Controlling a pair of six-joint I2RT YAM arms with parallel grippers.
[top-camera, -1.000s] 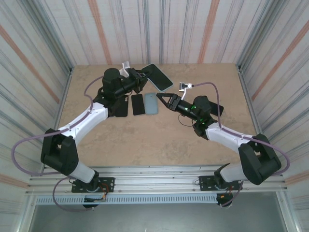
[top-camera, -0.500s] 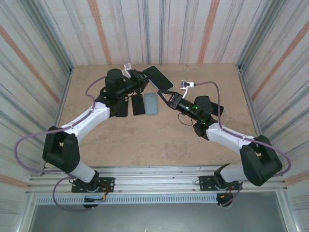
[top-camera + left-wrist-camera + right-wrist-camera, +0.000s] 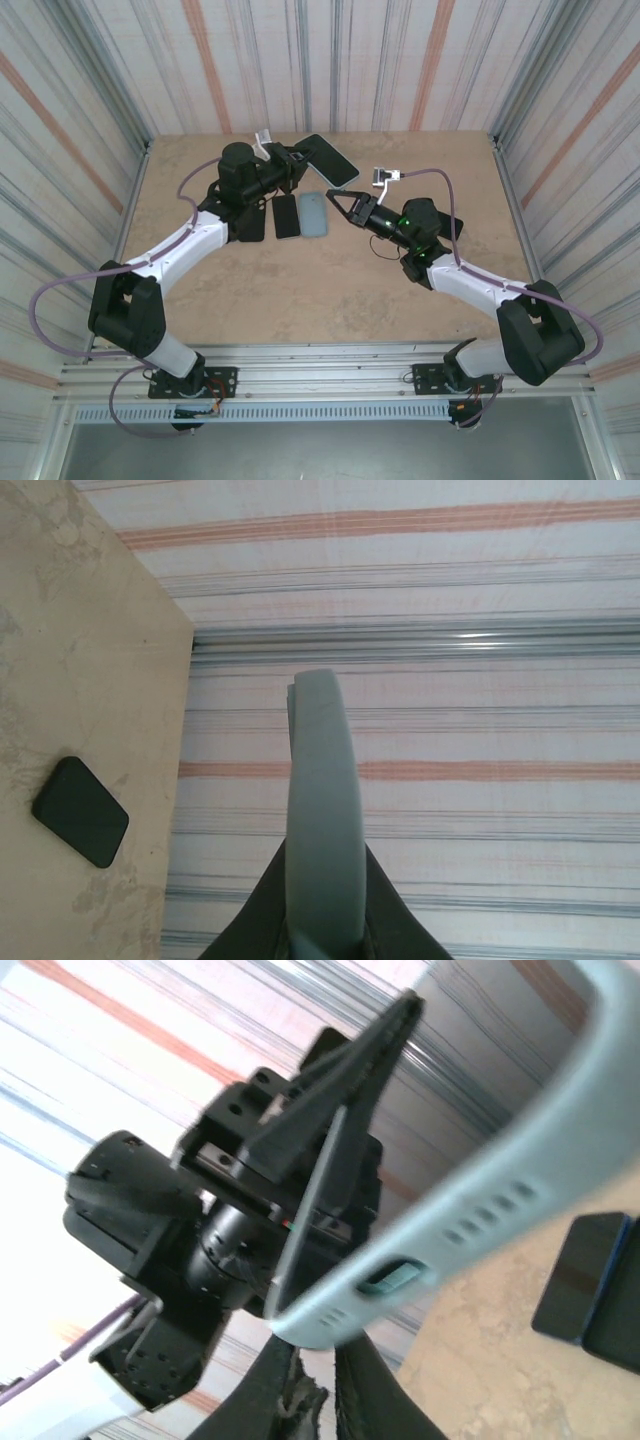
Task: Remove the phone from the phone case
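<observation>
One grip now: left jaws clamped tight on the phone (image 3: 328, 158), held aloft. Right jaws have just pinched shut beside the phone case (image 3: 470, 1215) corner; peeling has yet to start.

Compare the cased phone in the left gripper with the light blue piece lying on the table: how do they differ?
The cased phone is raised off the table and tilted, clamped in the left gripper; the light blue piece lies flat, untouched. The cased phone shows a dark screen; the light blue piece a plain pale face. Both are light blue at the edges and phone-shaped.
</observation>
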